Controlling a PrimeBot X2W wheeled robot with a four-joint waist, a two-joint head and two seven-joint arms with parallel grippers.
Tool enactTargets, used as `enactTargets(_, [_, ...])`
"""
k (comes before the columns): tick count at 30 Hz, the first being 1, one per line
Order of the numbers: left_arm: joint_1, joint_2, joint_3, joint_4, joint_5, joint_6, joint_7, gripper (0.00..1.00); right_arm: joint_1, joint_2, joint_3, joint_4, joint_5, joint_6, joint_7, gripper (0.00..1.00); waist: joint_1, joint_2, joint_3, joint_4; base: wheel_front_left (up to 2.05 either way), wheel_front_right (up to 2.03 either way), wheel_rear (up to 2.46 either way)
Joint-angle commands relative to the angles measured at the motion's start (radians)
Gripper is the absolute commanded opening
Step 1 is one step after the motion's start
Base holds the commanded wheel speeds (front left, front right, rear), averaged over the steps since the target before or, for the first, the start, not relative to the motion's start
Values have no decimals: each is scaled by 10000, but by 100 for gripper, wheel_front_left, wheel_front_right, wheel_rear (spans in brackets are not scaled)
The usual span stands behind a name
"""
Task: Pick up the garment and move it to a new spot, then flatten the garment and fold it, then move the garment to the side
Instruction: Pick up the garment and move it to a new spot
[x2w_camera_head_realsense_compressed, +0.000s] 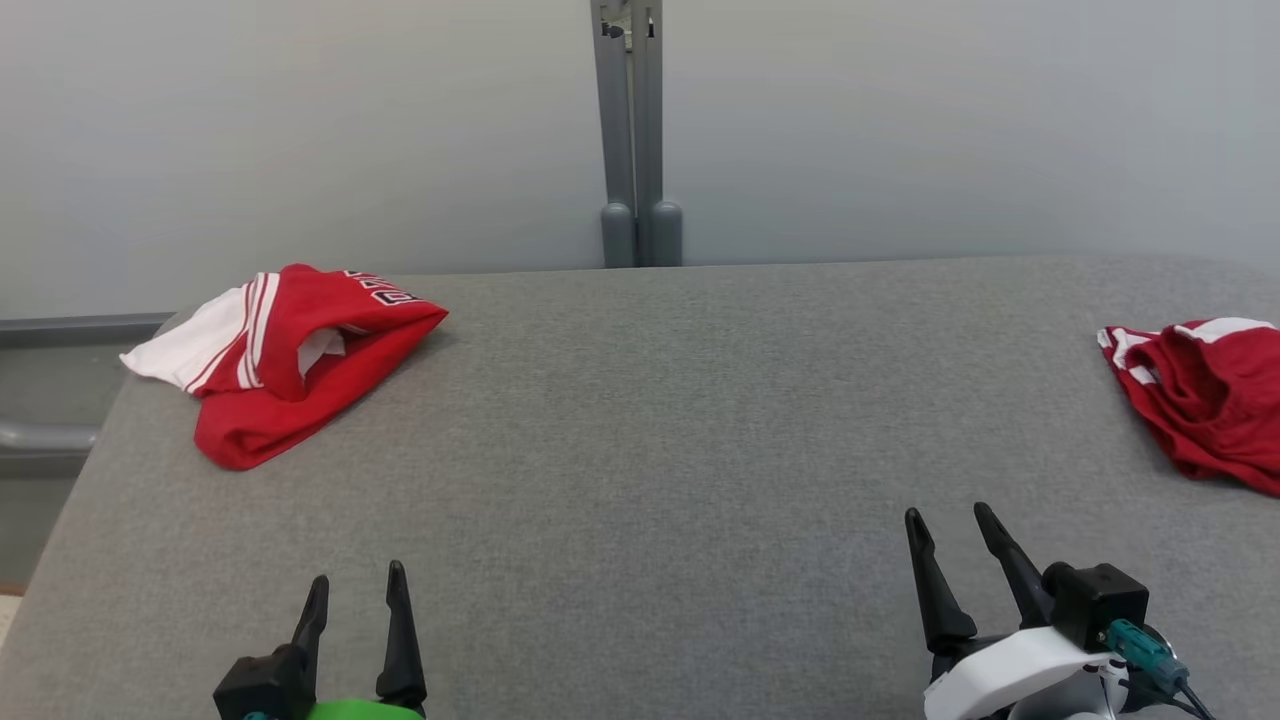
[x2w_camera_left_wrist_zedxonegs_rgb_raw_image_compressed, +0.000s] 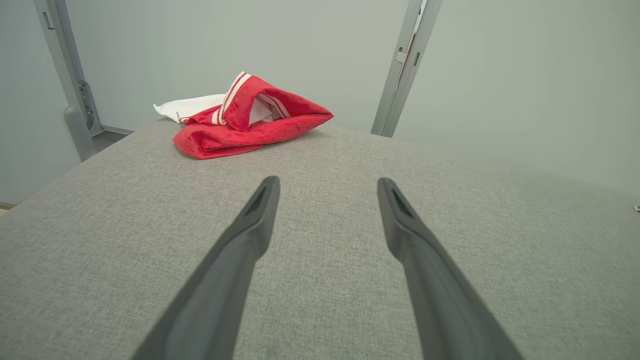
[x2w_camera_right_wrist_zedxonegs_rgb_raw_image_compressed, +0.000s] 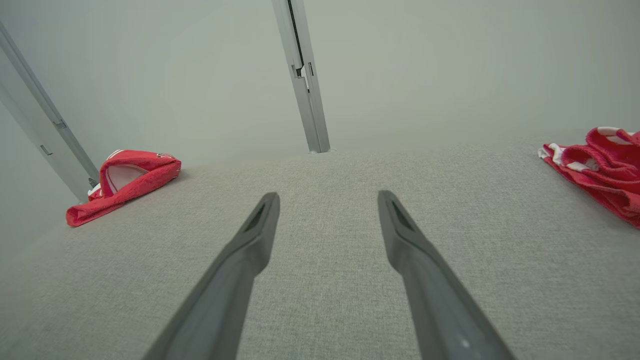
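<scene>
Two red and white garments lie on the grey table (x2w_camera_head_realsense_compressed: 650, 420). One garment (x2w_camera_head_realsense_compressed: 290, 360) (x2w_camera_left_wrist_zedxonegs_rgb_raw_image_compressed: 245, 120) (x2w_camera_right_wrist_zedxonegs_rgb_raw_image_compressed: 125, 180) is bunched at the far left corner, a white part hanging toward the edge. The other garment (x2w_camera_head_realsense_compressed: 1205, 395) (x2w_camera_right_wrist_zedxonegs_rgb_raw_image_compressed: 600, 165) is crumpled at the right edge, partly cut off by the frame. My left gripper (x2w_camera_head_realsense_compressed: 356, 585) (x2w_camera_left_wrist_zedxonegs_rgb_raw_image_compressed: 327, 185) stands open near the front left, well short of the left garment. My right gripper (x2w_camera_head_realsense_compressed: 948, 520) (x2w_camera_right_wrist_zedxonegs_rgb_raw_image_compressed: 327, 200) stands open near the front right, apart from the right garment. Nothing is between either pair of fingers.
A grey metal post (x2w_camera_head_realsense_compressed: 632, 130) rises behind the table's far edge against a pale wall. Grey rails (x2w_camera_head_realsense_compressed: 60, 330) run beside the table's left side. A broad stretch of bare grey fabric lies between the two garments.
</scene>
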Motion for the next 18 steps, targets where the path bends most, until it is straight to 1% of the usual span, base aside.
enactTargets(1, [-181, 23, -9, 7, 96, -14, -31, 100, 91, -16, -8, -65, 11, -3, -32, 100, 0, 0, 33, 608, 0, 0, 0])
enactTargets(3, [-251, 28, 21, 25, 207, -39, -31, 100, 59, -14, -3, -146, 25, -3, -32, 100, 0, 0, 74, 1116, 0, 0, 0])
enactTargets(9, [-388, 50, 257, 77, 522, -153, -31, 100, -81, -15, -12, -344, 172, -3, -32, 100, 0, 0, 218, 3072, 0, 0, 0])
enactTargets(12, [-387, 71, 405, 74, 544, -203, -31, 100, -165, -15, 38, -397, 238, -3, -30, 100, 0, 0, 248, 3899, 0, 0, 0])
enactTargets(13, [-351, 75, 520, 7, 512, -179, -31, 100, -238, -14, 145, -425, 249, -2, -32, 100, 0, 0, 355, 4108, 0, 0, 0])
enactTargets(18, [-56, 41, 1142, -603, 334, 39, -20, 100, -967, -32, 853, -127, 84, -3, -32, 100, 0, 0, 813, 4439, 0, 0, 0])
